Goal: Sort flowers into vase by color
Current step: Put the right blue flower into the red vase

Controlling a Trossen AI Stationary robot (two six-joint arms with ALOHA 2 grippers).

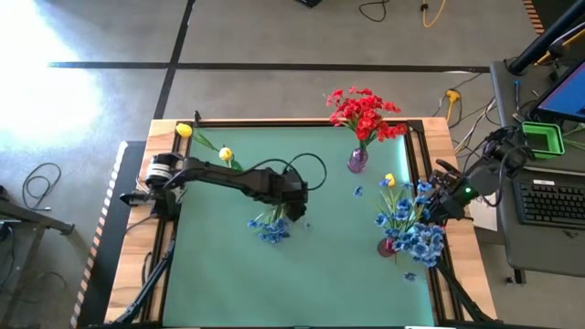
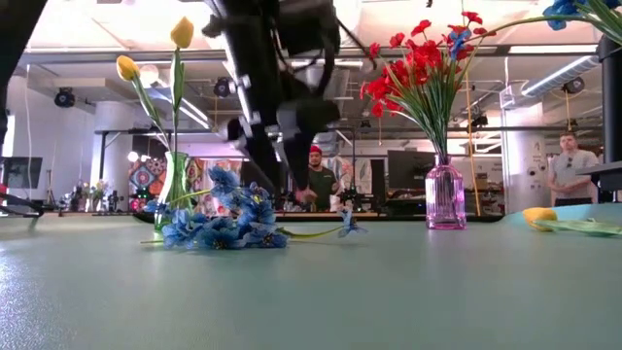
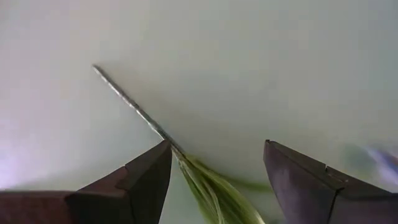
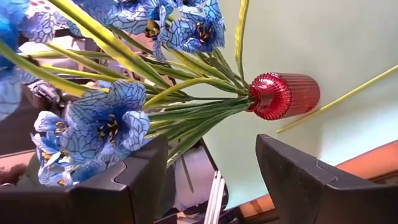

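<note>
Left gripper [image 3: 214, 171]: fingers spread wide, holding nothing, above the thin green stem [image 3: 134, 107] of a loose bunch of small blue fabric flowers [image 1: 271, 228] lying on the green mat [image 1: 228, 283].

Right gripper [image 4: 211, 174]: parted, empty, beside the ribbed red glass vase [image 4: 285, 94], which holds many blue blooms.

Red clustered flowers stand in the clear purple vase [image 1: 357, 161]. Beyond the loose bunch, two yellow tulips [image 1: 205, 143] are upright.

I judge sorting well along; the bunch, a stray blue blossom and a yellow tulip remain.
</note>
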